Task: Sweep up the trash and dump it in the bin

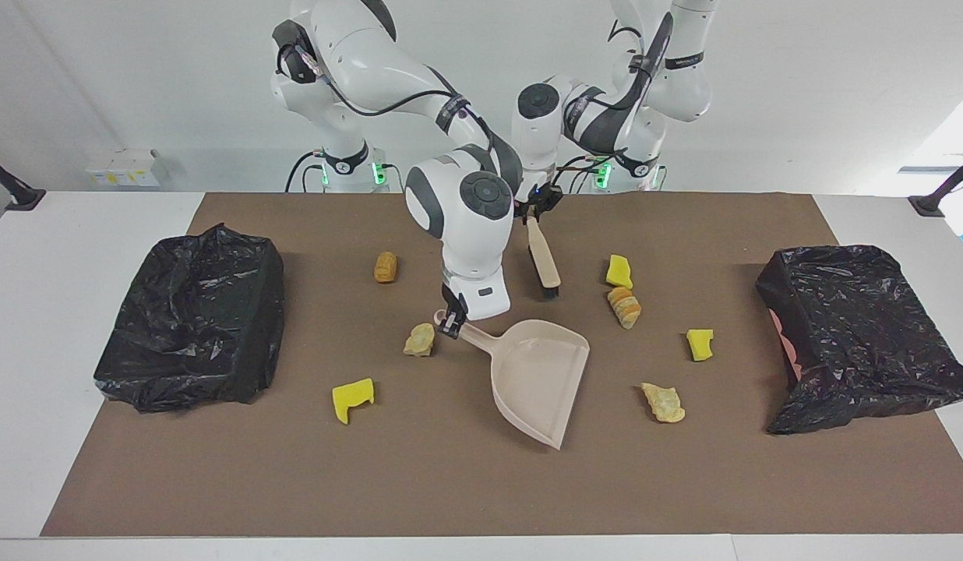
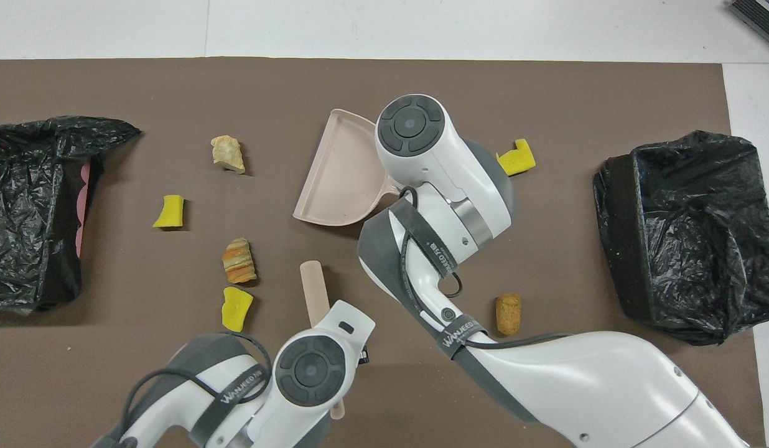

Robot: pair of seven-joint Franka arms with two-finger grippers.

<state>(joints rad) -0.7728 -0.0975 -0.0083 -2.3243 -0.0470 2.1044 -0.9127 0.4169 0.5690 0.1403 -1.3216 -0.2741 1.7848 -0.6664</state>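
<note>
My right gripper (image 1: 450, 321) is shut on the handle of the beige dustpan (image 1: 540, 374), whose mouth faces the left arm's end of the table. In the overhead view the dustpan (image 2: 341, 180) shows beside the right hand. My left gripper (image 1: 536, 212) is shut on the beige brush (image 1: 544, 261), black bristles down, over the mat near the robots; the brush handle (image 2: 315, 292) also shows in the overhead view. Several trash scraps lie on the brown mat (image 1: 450, 483): yellow sponges (image 1: 352, 399) (image 1: 619, 271) (image 1: 700, 344) and tan-brown lumps (image 1: 420, 340) (image 1: 385, 266) (image 1: 624, 306) (image 1: 663, 402).
A bin lined with a black bag (image 1: 193, 319) stands at the right arm's end of the table. A second black-bagged bin (image 1: 863, 335) stands at the left arm's end. They also show in the overhead view (image 2: 689, 230) (image 2: 36, 205).
</note>
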